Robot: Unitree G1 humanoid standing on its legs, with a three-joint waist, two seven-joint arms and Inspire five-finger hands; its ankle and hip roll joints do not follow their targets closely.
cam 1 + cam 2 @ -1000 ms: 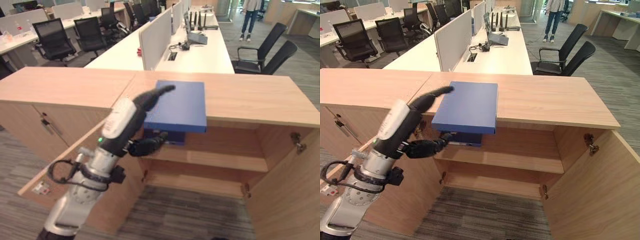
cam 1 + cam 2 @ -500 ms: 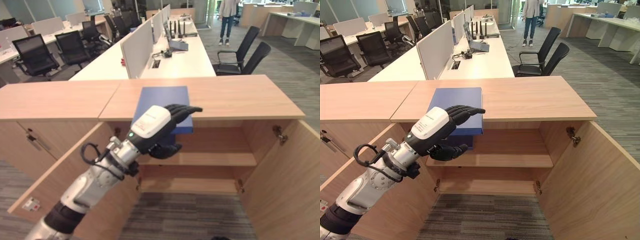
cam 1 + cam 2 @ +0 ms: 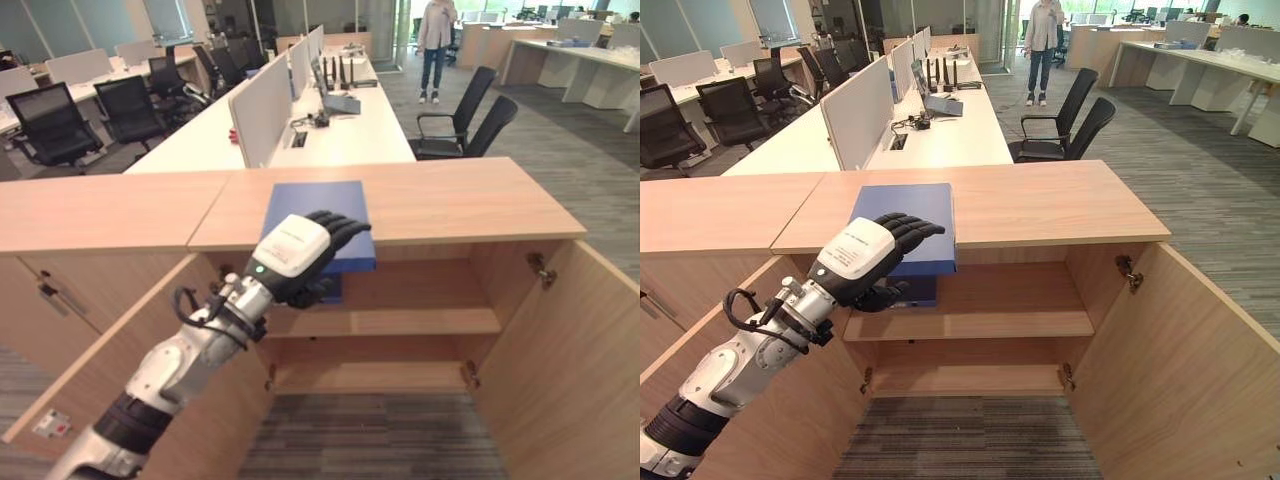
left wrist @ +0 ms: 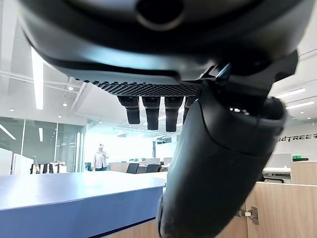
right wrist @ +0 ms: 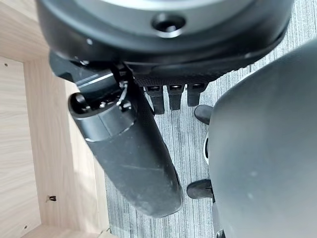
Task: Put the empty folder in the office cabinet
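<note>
My silver-grey left arm reaches up and forward from the lower left. My dark left hand [image 3: 300, 258] with its white back plate is out in front, fingers [image 3: 345, 228] stretched forward, nearly straight, thumb tucked beneath. My dark right hand [image 5: 148, 94] hangs low, fingers straight down, thumb standing out beside them.

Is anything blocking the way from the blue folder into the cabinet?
Nothing visible does. The flat blue folder overhangs the wooden cabinet's top, under the left hand; both doors stand open, and the shelf below has room beside another blue folder.
</note>
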